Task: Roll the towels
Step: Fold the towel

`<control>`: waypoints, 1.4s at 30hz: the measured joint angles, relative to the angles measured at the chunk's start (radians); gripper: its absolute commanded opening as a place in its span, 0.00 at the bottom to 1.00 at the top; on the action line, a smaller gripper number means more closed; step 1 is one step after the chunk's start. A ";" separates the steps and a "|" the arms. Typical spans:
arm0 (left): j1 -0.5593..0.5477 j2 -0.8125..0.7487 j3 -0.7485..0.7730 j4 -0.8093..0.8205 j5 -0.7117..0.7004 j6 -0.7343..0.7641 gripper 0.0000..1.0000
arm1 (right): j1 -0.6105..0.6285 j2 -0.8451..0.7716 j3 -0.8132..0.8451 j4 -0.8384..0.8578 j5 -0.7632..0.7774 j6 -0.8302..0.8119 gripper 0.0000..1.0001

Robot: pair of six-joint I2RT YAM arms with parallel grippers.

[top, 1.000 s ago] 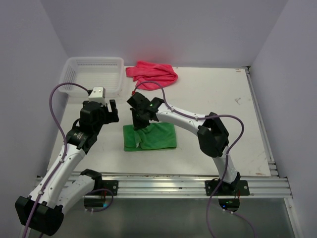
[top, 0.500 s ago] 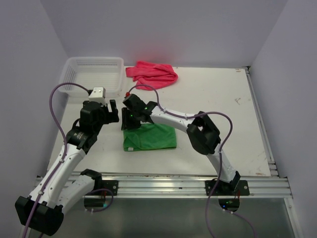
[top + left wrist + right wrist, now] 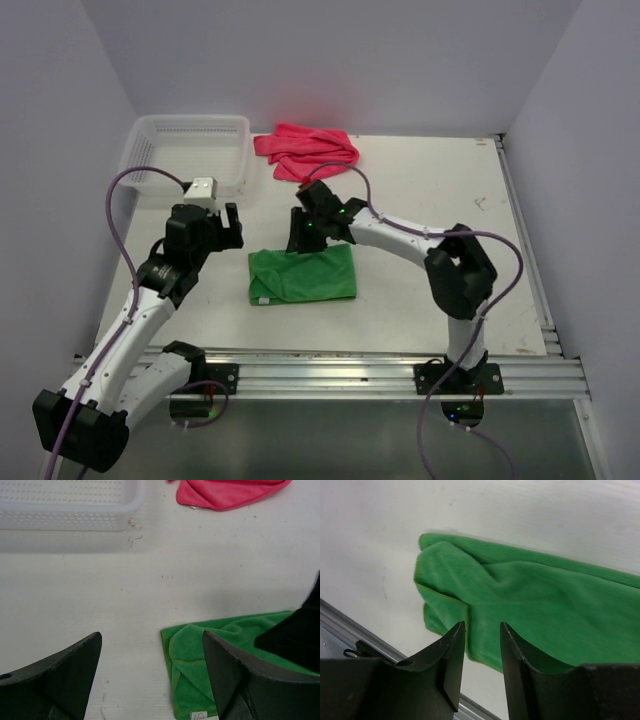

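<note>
My right jaws, narrowly parted and empty, hover over the folded green towel (image 3: pixel 303 274) lying flat on the tabletop (image 3: pixel 430 200); my left jaws gape wide, empty. Rolling seems unstarted — next, I judge, pinch an edge.

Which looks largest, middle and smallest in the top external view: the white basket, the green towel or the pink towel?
1. white basket: clearly the largest.
2. green towel and pink towel: they cover nearly the same area. The pink one is bunched and farther back, so I leave them unranked.
</note>
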 measured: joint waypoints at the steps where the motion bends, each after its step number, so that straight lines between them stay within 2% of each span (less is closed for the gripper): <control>1: 0.000 0.016 0.000 0.004 0.013 -0.001 0.86 | -0.025 -0.034 -0.025 -0.013 0.009 -0.008 0.37; 4: 0.000 0.085 0.000 0.009 0.067 -0.013 0.84 | -0.110 -0.209 -0.150 -0.038 0.061 -0.054 0.35; 6: 0.000 0.137 0.000 0.010 0.109 -0.039 0.83 | -0.174 -0.311 -0.217 -0.042 0.092 -0.089 0.29; 9: 0.000 0.197 0.000 0.020 0.171 -0.087 0.82 | -0.251 -0.389 -0.290 -0.042 0.124 -0.128 0.31; 14: 0.000 0.262 -0.023 0.089 0.207 -0.147 0.79 | -0.306 -0.359 -0.338 -0.062 0.124 -0.177 0.30; 18: 0.000 0.308 -0.069 0.132 0.209 -0.179 0.73 | -0.309 -0.300 -0.334 -0.061 0.118 -0.210 0.20; 25: 0.000 0.428 -0.086 0.208 0.206 -0.192 0.69 | -0.309 -0.243 -0.326 -0.042 0.066 -0.220 0.12; 33: 0.000 0.543 -0.095 0.277 0.198 -0.192 0.48 | -0.287 -0.182 -0.321 0.023 0.011 -0.221 0.07; 35: 0.000 0.553 -0.100 0.284 0.198 -0.192 0.46 | -0.280 -0.152 -0.315 0.031 0.009 -0.221 0.06; 41: 0.000 0.558 -0.141 0.332 0.201 -0.201 0.25 | -0.277 -0.082 -0.307 0.037 0.014 -0.224 0.05; 42: 0.000 0.558 -0.152 0.343 0.202 -0.203 0.16 | -0.278 -0.081 -0.304 0.038 0.015 -0.224 0.05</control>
